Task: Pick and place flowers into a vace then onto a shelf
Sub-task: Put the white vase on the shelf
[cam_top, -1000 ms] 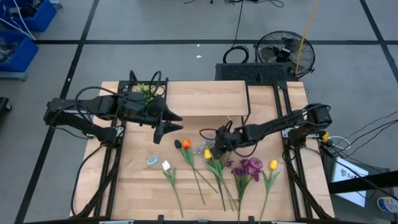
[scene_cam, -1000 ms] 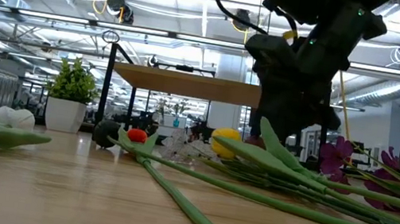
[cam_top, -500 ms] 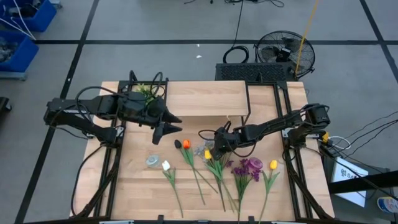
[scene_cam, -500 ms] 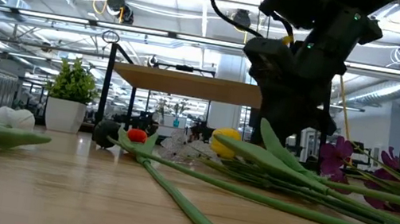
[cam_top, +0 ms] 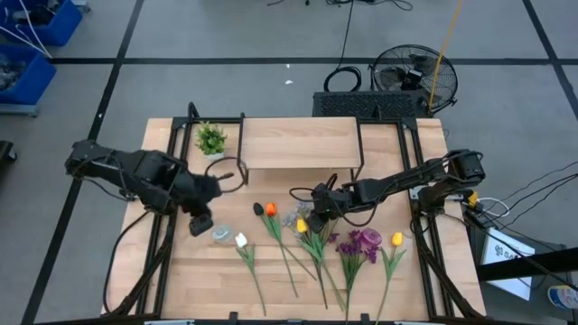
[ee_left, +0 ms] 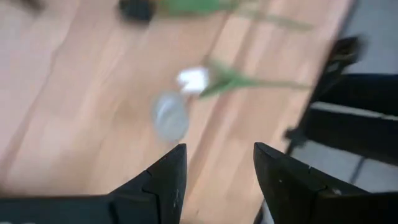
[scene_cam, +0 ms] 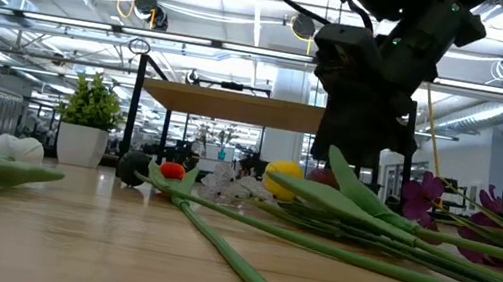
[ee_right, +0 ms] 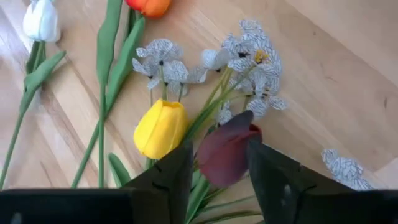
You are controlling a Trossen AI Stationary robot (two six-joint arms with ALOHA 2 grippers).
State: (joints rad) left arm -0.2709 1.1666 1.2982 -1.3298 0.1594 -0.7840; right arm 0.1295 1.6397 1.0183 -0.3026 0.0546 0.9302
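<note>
Right pincer (ee_right: 214, 163): poised over the middle of the flower row; fingers apart, astride a dark bloom (ee_right: 225, 154) and at most brushing it, not clamped. A yellow tulip (ee_right: 160, 129) lies just beside it.
Which way the bloom lies: straight ahead between the fingers, its head toward the shelf (cam_top: 298, 143), its stem hidden under the pincer, running, I'd judge, toward the worktop's front edge.
Flowers (cam_top: 312, 239): all flat on the worktop (cam_top: 199, 271) in a row along the front half, heads toward the shelf, stems toward the front edge; none lifted, none in a vase.
Nearer arm: the right one, already on the blooms. The left pincer (cam_top: 200, 224) is near the left edge.
Left pincer: fingers apart, holding nothing, touching nothing; it looks down on a clear round thing (ee_left: 171, 117), probably the vase, just beside a white tulip (ee_left: 194, 79).
Coming move: as I see it, closing squarely on the head, not the stem; the crowding sprays (ee_right: 252, 59) and the yellow tulip could get caught up too.
</note>
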